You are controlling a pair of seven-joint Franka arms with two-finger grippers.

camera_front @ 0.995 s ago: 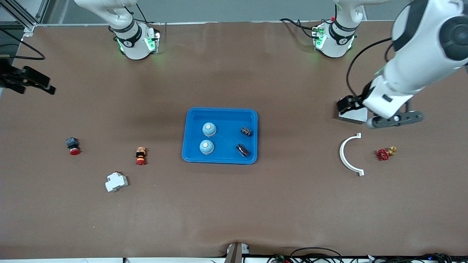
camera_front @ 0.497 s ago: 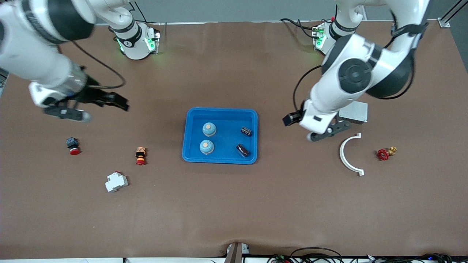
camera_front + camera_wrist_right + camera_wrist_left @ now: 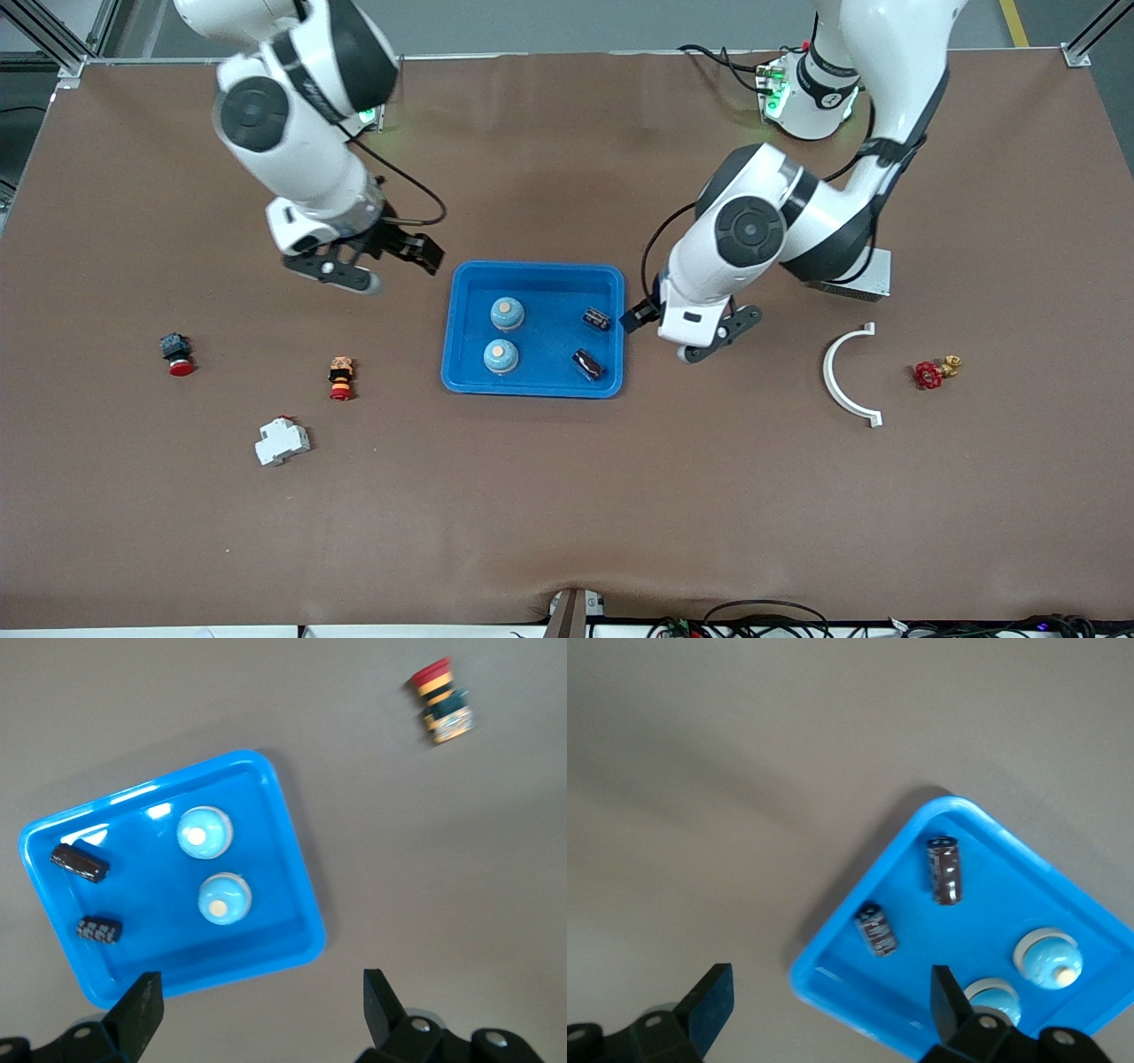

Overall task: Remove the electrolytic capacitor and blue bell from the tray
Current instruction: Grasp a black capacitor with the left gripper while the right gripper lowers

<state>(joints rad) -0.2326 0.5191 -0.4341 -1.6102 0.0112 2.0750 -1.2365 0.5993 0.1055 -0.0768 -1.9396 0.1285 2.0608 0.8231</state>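
Note:
A blue tray (image 3: 536, 265) sits mid-table. It holds two light blue bells (image 3: 506, 312) (image 3: 500, 355) and two dark capacitors (image 3: 597, 318) (image 3: 588, 364). My left gripper (image 3: 635, 317) is open and empty, over the table just beside the tray's edge toward the left arm's end. In the left wrist view, the tray (image 3: 833, 973), capacitors (image 3: 946, 870) and bells (image 3: 1046, 955) show past my left gripper (image 3: 828, 1010). My right gripper (image 3: 423, 252) is open and empty, over the table by the tray's corner toward the right arm's end. The right wrist view shows my right gripper (image 3: 261, 1005), the tray (image 3: 306, 904), bells (image 3: 205, 833) and capacitors (image 3: 80, 860).
Toward the right arm's end lie a red push button (image 3: 176, 353), an orange-red button (image 3: 341, 377) (image 3: 440, 689) and a white breaker (image 3: 282, 441). Toward the left arm's end lie a grey box (image 3: 864, 275), a white curved piece (image 3: 842, 377) and a red valve (image 3: 930, 373).
Both arms have swung in from the table's ends to the tray's two sides. The things in the tray have not moved.

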